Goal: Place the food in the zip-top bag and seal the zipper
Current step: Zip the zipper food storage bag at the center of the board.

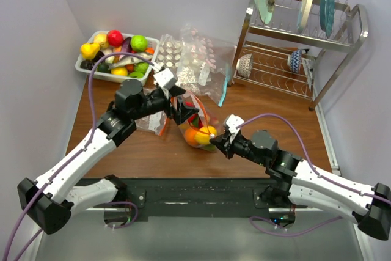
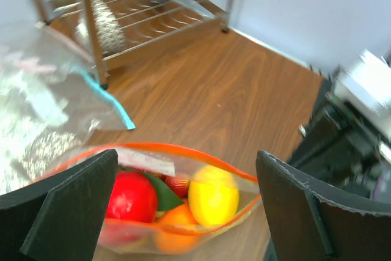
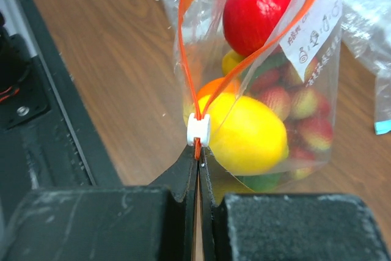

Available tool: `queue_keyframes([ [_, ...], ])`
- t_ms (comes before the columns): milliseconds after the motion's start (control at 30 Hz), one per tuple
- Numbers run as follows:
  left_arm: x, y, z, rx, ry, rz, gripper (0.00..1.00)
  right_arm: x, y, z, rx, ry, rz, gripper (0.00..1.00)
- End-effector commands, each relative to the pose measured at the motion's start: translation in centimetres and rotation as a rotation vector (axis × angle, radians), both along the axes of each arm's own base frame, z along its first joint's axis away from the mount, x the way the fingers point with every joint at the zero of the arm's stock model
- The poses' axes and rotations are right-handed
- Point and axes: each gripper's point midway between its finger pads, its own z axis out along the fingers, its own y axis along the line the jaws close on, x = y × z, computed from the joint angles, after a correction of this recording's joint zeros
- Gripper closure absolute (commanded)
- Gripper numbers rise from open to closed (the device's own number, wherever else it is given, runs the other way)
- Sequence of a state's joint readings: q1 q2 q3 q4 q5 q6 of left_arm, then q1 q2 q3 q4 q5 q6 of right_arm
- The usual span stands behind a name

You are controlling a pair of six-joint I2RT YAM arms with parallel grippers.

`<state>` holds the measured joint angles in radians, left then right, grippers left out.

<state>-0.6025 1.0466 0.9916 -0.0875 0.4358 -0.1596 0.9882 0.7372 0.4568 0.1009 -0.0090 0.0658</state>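
Note:
The zip-top bag (image 1: 198, 121) stands mid-table with its mouth open. Inside are a red apple (image 3: 256, 13), a yellow lemon (image 3: 247, 139), an orange (image 2: 174, 236), a grape cluster (image 3: 299, 105) and a green lime (image 3: 263, 181). The orange-red zipper (image 3: 186, 47) gapes wide. Its white slider (image 3: 198, 129) sits at the near end. My right gripper (image 3: 197, 151) is shut on the zipper's end tab just below the slider; it also shows in the top view (image 1: 219, 140). My left gripper (image 2: 186, 175) is open, hovering over the mouth, one finger on each side, holding nothing.
A white tray (image 1: 82, 68) of other toy fruits sits at the back left. A clear bag with a teal strip (image 1: 204, 59) lies behind the task bag. A wire dish rack (image 1: 305, 47) with plates and bowls stands at the back right.

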Motion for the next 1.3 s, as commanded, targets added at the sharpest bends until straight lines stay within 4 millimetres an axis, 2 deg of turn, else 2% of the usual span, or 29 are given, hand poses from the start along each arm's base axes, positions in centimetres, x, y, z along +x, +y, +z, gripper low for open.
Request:
queue_keyframes([
  [0,-3.4,-1.7,1.5,0.063,-0.299,-0.323,0.0,-1.7,0.7,2.4,0.034,0.047,0.08,1.0],
  [133,-5.3,-2.1,1.1,0.123,-0.516,-0.51,0.0,-2.7,0.6,2.4,0.023,0.076,0.12,1.0],
  [233,-6.4,-2.4,0.6,0.149,-0.552,-0.638,0.03,-3.0,0.5,2.9,0.029,0.08,0.133,1.0],
  [300,-7.2,-2.9,0.4,0.137,-0.543,-0.709,0.05,-3.0,0.5,3.6,0.034,0.073,0.132,1.0],
  [367,-7.2,-3.5,-0.6,0.148,-0.502,-0.759,0.06,-3.1,0.5,3.7,0.029,0.077,0.137,1.0],
  [500,-8.7,-5.2,-2.6,0.193,-0.448,-0.871,0.08,-2.9,0.7,4.2,0.022,0.076,0.136,1.0],
  [667,-9.8,-7.1,-5.0,0.27,-0.384,-0.958,0.2,-2.8,1.0,4.6,0.01,0.067,0.142,1.0],
  [833,-9.4,-7.8,-6.3,0.324,-0.348,-0.974,0.35,-2.3,0.8,4.6,-0.005,0.052,0.124,1.0],
  [1133,-8.8,-7.8,-7.0,0.368,-0.328,-0.958,0.58,-2.2,0.6,4.6,-0.005,0.046,0.115,1.0],
  [1267,-8.8,-7.8,-7.0,0.371,-0.313,-0.957,0.62,-2.2,0.6,4.6,-0.005,0.047,0.114,1.0],
])
